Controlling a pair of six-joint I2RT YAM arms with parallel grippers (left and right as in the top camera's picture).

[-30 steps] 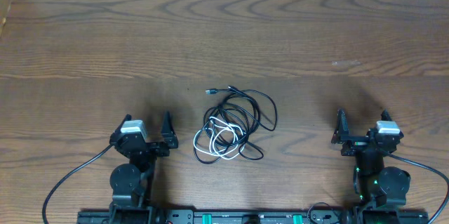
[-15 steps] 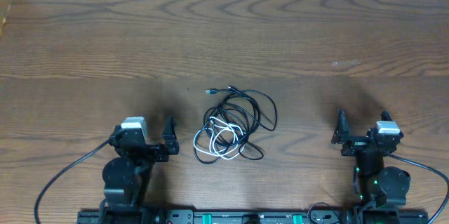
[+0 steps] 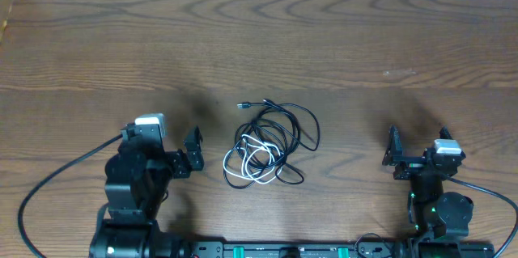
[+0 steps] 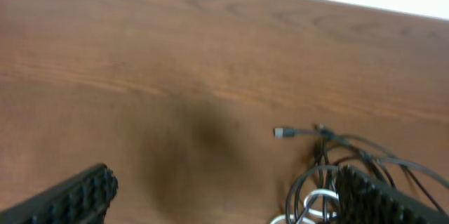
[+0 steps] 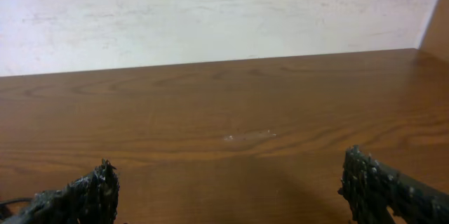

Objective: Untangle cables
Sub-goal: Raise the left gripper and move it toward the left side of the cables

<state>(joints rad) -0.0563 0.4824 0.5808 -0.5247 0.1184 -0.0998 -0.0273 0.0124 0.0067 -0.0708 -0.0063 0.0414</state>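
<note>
The left gripper (image 3: 166,154) sits at the near left of the table (image 3: 259,40), its jaws spread wide apart and gripping nothing; in the left wrist view its two ribbed black fingers (image 4: 77,196) frame bare wood. Just right of this gripper, and apart from it, lie the cables in one loose heap near the table's centre. The black cord (image 3: 290,129) is long and thin and forms several overlapping loops. One small plug end (image 3: 243,106) points left at the far side of the heap. The white cord (image 3: 247,163) is shorter and is coiled in small loops at the near left of the heap, threaded through the black loops so that the two cross at several places. In the left wrist view the heap lies at the lower right, partly behind the right-hand finger. The right gripper (image 3: 418,146) sits at the near right, well apart from the heap, its jaws likewise spread wide and empty. Its camera faces plain wood and a pale wall (image 5: 210,6) beyond the far edge. A thicker black wire (image 3: 48,189) trails from the left arm's wrist.
</note>
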